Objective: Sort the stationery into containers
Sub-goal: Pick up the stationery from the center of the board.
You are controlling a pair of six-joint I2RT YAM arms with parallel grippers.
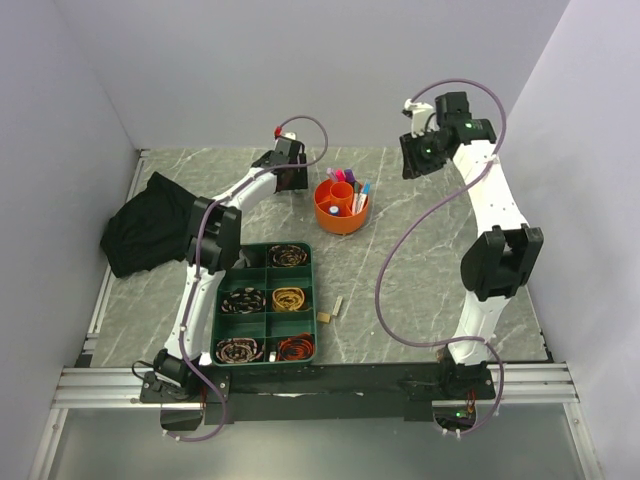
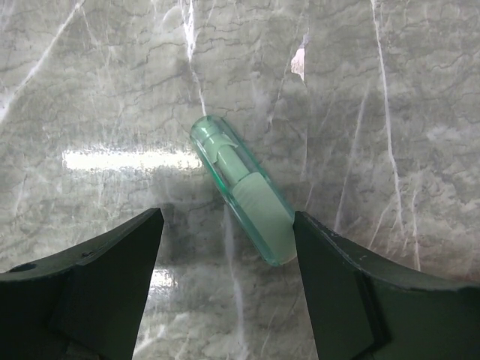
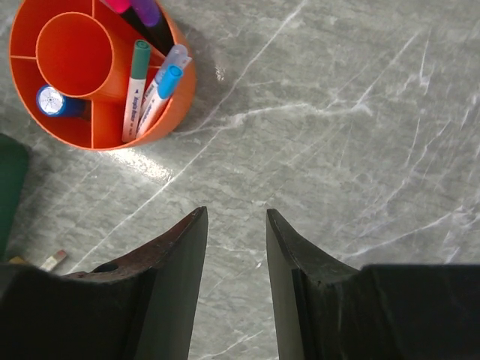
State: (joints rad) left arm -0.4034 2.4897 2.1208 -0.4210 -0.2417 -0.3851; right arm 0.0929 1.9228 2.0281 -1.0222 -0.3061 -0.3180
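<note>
A pale green eraser-like block (image 2: 241,187) in a clear green sleeve lies slantwise on the marble table. My left gripper (image 2: 226,225) stands open over it, and the block's near end sits close against the right finger (image 2: 330,270). In the top view this gripper (image 1: 293,180) hovers low, just left of the round orange pot (image 1: 340,222), and hides the block. The pot (image 3: 161,124) holds pink and purple markers (image 3: 142,11), two white pens (image 3: 135,90) and a tiny blue-capped piece (image 3: 51,101). My right gripper (image 3: 236,217) is open and empty, raised to the right of the pot.
A green divided tray (image 1: 255,246) of coiled bands sits front left. Two small beige blocks (image 1: 337,305) lie just right of it. A black cloth (image 1: 145,225) is bunched at the table's left edge. White walls enclose the table.
</note>
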